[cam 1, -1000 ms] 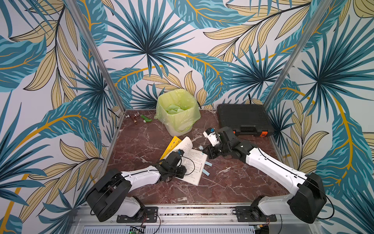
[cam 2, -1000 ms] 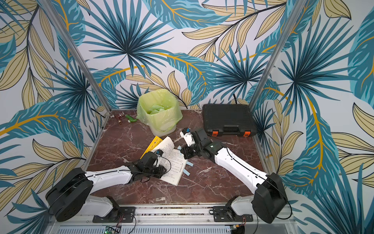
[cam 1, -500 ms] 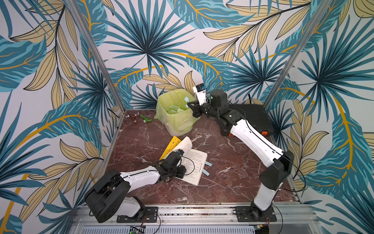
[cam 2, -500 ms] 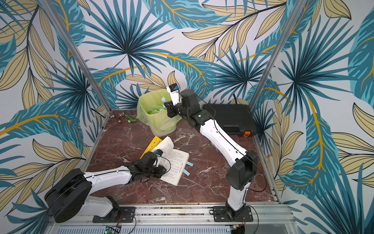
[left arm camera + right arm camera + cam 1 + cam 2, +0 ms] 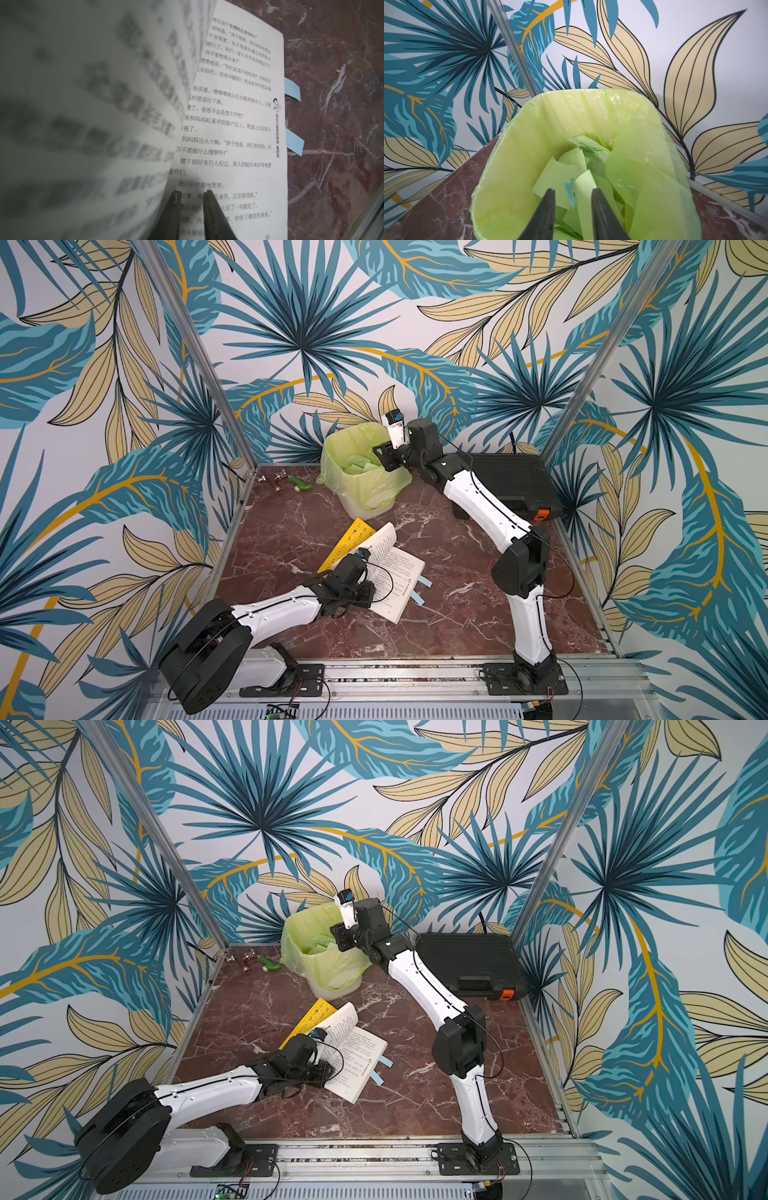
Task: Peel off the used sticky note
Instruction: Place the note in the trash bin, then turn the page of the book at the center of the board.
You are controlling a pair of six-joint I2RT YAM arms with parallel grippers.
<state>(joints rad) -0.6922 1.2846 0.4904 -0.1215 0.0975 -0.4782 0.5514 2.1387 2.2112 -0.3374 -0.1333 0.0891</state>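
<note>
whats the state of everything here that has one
white paperback book: open
left tool: slightly open, on its page
green-lined bin: uncovered, holds green paper
right tool: open over bin
small blue sticky note: loose between its jaws
black plastic case: shut
two blue paper tabs: stuck in book

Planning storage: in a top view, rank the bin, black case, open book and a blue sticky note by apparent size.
1. bin and black case, alike, both partly hidden
2. open book
3. blue sticky note
</note>
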